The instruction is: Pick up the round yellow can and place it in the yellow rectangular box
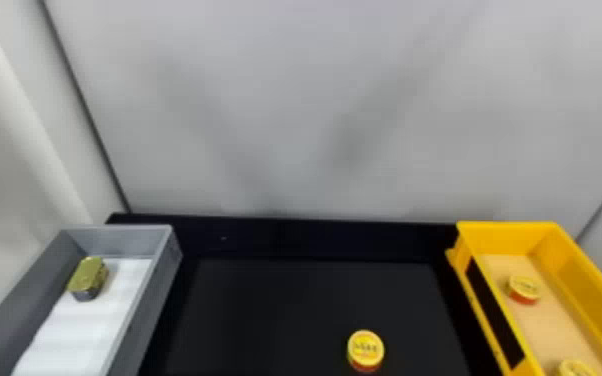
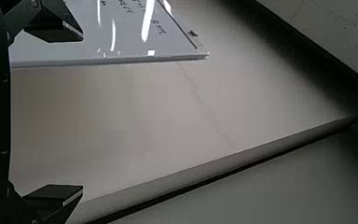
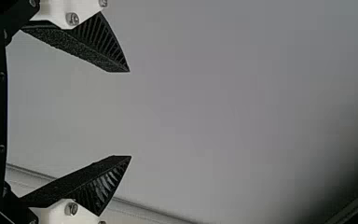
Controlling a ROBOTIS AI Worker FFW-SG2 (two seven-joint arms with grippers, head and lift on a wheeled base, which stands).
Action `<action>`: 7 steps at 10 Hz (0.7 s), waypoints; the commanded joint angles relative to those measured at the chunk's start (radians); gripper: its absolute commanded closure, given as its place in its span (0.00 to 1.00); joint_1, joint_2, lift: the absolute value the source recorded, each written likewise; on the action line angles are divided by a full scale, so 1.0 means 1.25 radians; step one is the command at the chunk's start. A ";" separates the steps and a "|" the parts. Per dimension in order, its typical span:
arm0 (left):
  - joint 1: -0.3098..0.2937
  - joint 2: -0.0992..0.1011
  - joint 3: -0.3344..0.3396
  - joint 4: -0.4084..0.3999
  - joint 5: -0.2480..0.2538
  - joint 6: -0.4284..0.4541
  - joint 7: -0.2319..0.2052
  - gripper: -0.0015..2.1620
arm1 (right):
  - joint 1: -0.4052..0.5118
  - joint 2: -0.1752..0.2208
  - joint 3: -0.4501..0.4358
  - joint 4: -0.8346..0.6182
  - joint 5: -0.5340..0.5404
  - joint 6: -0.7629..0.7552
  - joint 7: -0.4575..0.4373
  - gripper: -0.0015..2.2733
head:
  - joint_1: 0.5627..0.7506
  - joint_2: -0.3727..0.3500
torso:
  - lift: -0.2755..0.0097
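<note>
- Right gripper: fingers well apart, nothing between them, a pale wall beyond the tips. It looks the better placed for this pick.
- Left gripper: also parted and empty; best left out of it.
- Can: on the black table, lid up, well apart from both grippers. The step in hand is the reach. Bring the right gripper straight down over it, a finger on either side of the round wall. The can is low, so take the tips close to the table without pressing, centre them, then close gently; off-centre, it could slide or tip.
- Yellow box: outward of the can, on the right gripper's side. Lift clear of its rim before crossing, keep the can level, and lower it between the near can and the far can already inside.
</note>
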 commanded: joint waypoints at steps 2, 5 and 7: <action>0.021 -0.071 -0.029 0.003 -0.040 -0.055 0.004 0.06 | -0.006 -0.001 -0.004 0.000 -0.006 0.018 0.018 0.06 | 0.35 0.53 | 0.77; 0.031 -0.074 -0.043 0.003 -0.042 -0.021 0.011 0.06 | 0.013 -0.004 0.027 0.019 -0.006 0.060 0.061 0.06 | 0.35 0.53 | 0.77; 0.037 -0.071 -0.055 -0.002 -0.062 -0.013 0.022 0.06 | 0.037 -0.004 0.061 0.040 -0.006 0.085 0.091 0.06 | 0.35 0.53 | 0.77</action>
